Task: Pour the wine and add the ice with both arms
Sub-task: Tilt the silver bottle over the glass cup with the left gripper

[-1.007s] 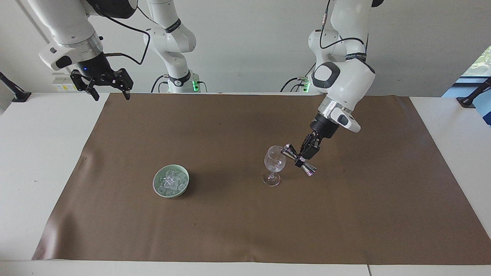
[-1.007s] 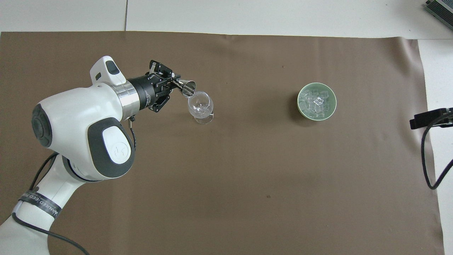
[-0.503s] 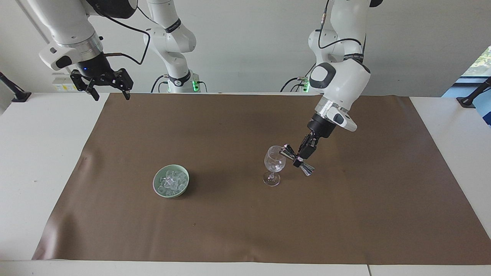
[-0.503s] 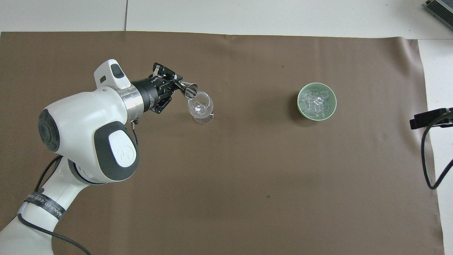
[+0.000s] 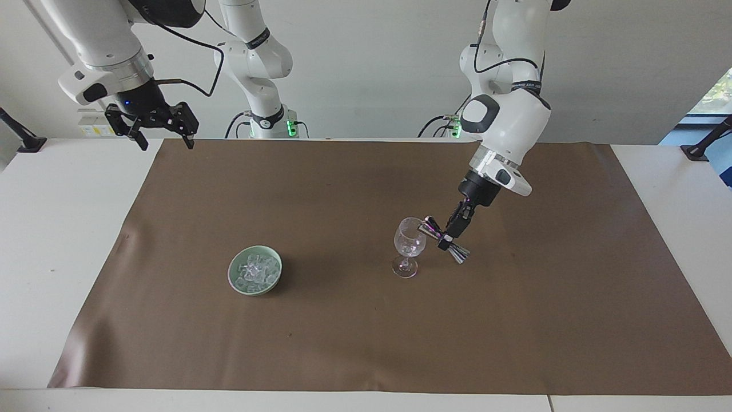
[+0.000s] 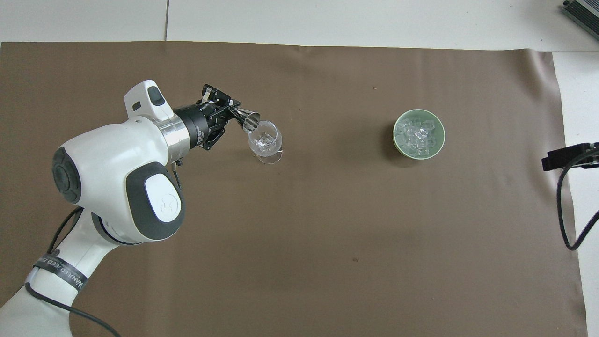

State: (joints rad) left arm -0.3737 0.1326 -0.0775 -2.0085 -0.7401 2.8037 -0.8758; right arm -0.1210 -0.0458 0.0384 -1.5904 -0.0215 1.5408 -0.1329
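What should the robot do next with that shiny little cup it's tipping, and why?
Probably tip the metal measuring cup back upright and lift it away. The left hand is shut on it, its mouth tilted at the rim of the wine glass, so the pour looks about done. The ice sits in the green bowl, and the right hand waits open, up by its own end.

Bright, even daylight, soft shadows on mat (image 5: 343, 343) (sharp pics, no glare/blur).
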